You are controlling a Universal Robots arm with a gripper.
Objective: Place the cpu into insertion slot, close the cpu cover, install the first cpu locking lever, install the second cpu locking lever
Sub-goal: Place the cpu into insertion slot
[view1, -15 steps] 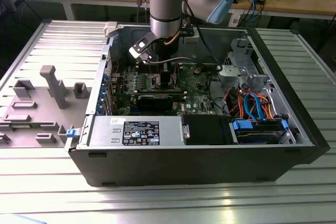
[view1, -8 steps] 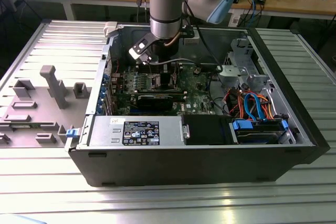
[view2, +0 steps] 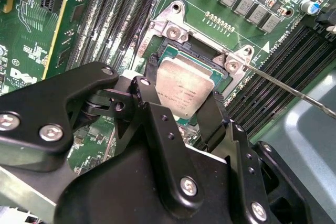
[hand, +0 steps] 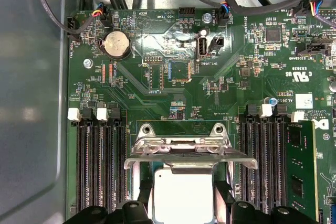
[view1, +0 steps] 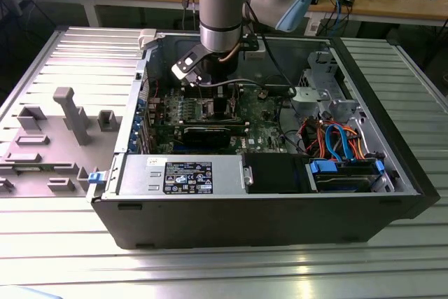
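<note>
Second wrist view: the cpu (view2: 184, 85), a flat square with a silver-grey top, is pinched on two opposite edges between the black fingers (view2: 151, 69) of the gripper (view2: 184, 81), so the jaws are about half open and holding it. It sits level, directly over the insertion slot (view2: 197, 45), whose dark frame shows just past the chip's far edge; whether the chip is already seated or just above the contacts cannot be told. In the first wrist view the same chip lies between the two fingers, and just beyond it the cpu cover (hand: 184, 148), a silver frame plate, stands lifted on its hinge, off the socket. A thin metal lever rod (view2: 294, 90) stretches away from one screw corner of the socket, out over the memory slots (hand: 100, 166) that flank the socket on both sides. All this sits on the green circuit board (hand: 157, 93), which also carries a round coin cell (hand: 116, 44). In the exterior view the arm (view1: 222, 12) reaches down into the open computer case (view1: 245, 215), which lies on a ridged metal table (view1: 210, 271); a grey fixture (view1: 70, 113) stands toward the exterior view's left.
</note>
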